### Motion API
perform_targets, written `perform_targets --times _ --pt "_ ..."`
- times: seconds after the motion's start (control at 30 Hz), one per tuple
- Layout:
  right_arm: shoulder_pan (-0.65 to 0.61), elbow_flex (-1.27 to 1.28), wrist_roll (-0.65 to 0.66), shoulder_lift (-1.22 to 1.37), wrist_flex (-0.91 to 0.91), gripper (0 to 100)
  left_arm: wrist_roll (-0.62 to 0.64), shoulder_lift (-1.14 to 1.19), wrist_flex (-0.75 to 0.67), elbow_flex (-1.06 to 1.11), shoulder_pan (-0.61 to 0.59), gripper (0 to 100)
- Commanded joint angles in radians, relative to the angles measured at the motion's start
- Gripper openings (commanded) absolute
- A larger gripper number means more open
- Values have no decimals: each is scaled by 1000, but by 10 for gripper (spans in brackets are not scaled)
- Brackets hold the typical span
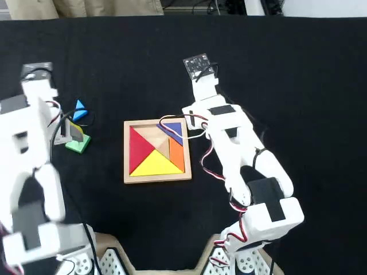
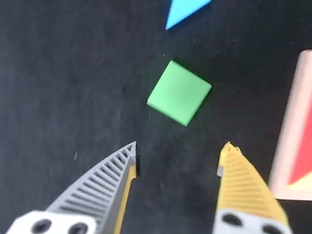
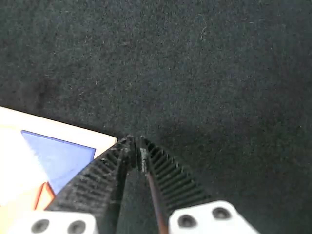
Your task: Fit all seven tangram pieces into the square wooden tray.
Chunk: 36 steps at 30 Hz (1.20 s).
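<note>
The green square (image 2: 179, 98) lay flat on the black bench (image 1: 275, 69), loose, just off the tray (image 1: 127, 172) on the side facing the left arm. It was apart from the tray's rim. A blue triangle (image 2: 187, 9), also loose, lay off that same side of the tray, a little beyond the square.

The left tool (image 2: 180, 146) hung over the bench close to the square, its jaws spread wide with nothing between them. The square lay straight ahead of the jaw opening, roughly centred on it, with bare cloth between the square and the fingertips. The square sat turned like a diamond to the jaws: a corner, not a flat edge, faced the tool. In my judgement the pick-up turns on this. A short advance would bring the jaws astride the piece, but a wrist turn looks needed if the pads are to close on two parallel edges rather than on corners.

Inside the tray, a patch of bare wood showed among the fitted coloured pieces, toward the far edge.

The right tool (image 3: 134, 142) was pinched closed on nothing, at the tray's far corner on the opposite side from the square, next to the dark blue piece (image 3: 61, 157). The left arm was clearly the nearer to the square.
</note>
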Motion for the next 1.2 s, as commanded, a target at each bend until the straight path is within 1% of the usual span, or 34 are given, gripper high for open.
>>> perform_targets --times 0.0,0.1,0.23,0.3,0.43,0.5,0.6,0.77,0.83,0.9,0.97,1.07,1.17 --pt "23 -2 0 -53 -18 11 -71 199 -87 -128 12 273" --pt "23 -4 2 -53 -20 11 -74 293 -92 -194 15 274" --pt "23 2 2 -53 -57 11 -158 394 -92 -275 10 274" --pt "25 1 2 -48 -60 11 -175 446 -97 -305 12 274" --pt "25 -28 3 -12 -60 11 -184 542 -201 -351 10 274" --pt "26 -47 3 10 -57 11 -253 574 -207 -358 21 274" --pt "37 -77 3 38 -54 11 -353 583 -207 -351 42 266" --pt "48 -97 3 56 -52 11 -400 580 -209 -360 59 201" --pt "48 -97 3 56 -52 11 -396 580 -206 -352 62 187" --pt "49 -97 3 56 -52 11 -397 580 -166 -355 54 175" --pt "49 -97 3 56 -46 11 -397 580 -126 -360 42 175" --pt "46 -99 3 54 -31 11 -396 578 -120 -384 5 179" --pt "46 -99 3 54 -31 11 -396 569 -117 -417 -47 245"
